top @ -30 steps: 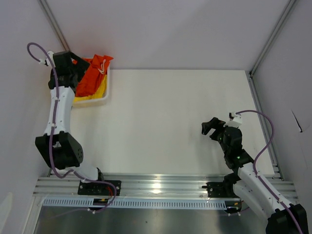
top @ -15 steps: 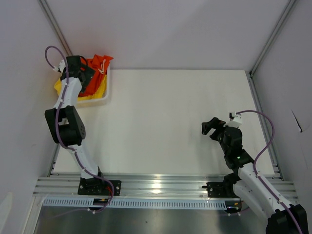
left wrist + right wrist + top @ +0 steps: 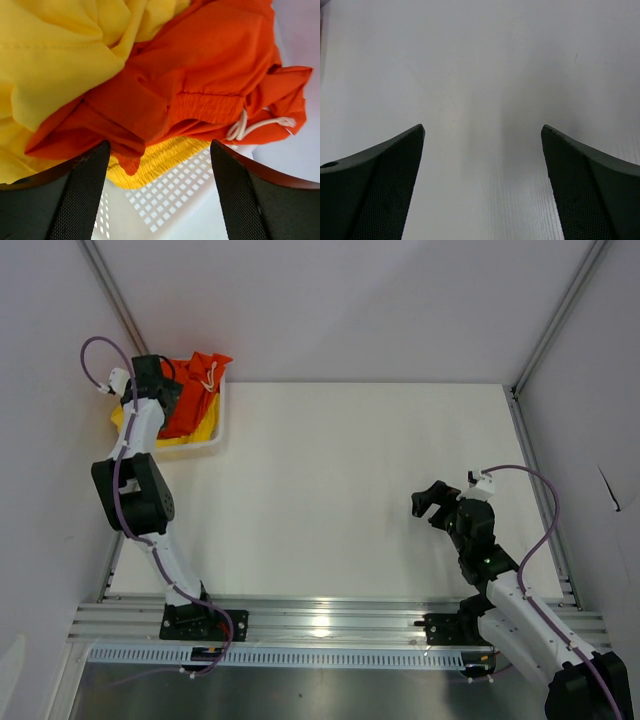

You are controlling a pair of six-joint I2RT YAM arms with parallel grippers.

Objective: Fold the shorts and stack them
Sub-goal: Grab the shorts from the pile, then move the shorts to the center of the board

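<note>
The shorts (image 3: pixel 193 400) lie bundled together in the white mesh basket (image 3: pixel 214 440) at the far left corner of the counter (image 3: pixel 350 490). The orange-red pair (image 3: pixel 198 378) is heaped crumpled on top, its white drawstring (image 3: pixel 252 127) looped beside the gathered waistband. The yellow pair (image 3: pixel 205 427) lies under and beside it and spills over the basket's left rim. The left fingers (image 3: pixel 80 195) hang just over this heap, spread wide to either side of an orange fold and a strip of yellow waistband, clamping nothing. The right fingers (image 3: pixel 370 190) are also spread wide and hold nothing, poised over bare counter at the near right, well apart from the basket. The counter is plain white, closed in by pale walls (image 3: pixel 350 300) with slanting metal posts (image 3: pixel 555 315) at the far corners and ribbed metal rails (image 3: pixel 330 620) along the near edge. In the top view the left arm covers part of the basket. How the yellow pair lies beneath the orange one cannot be made out.
</note>
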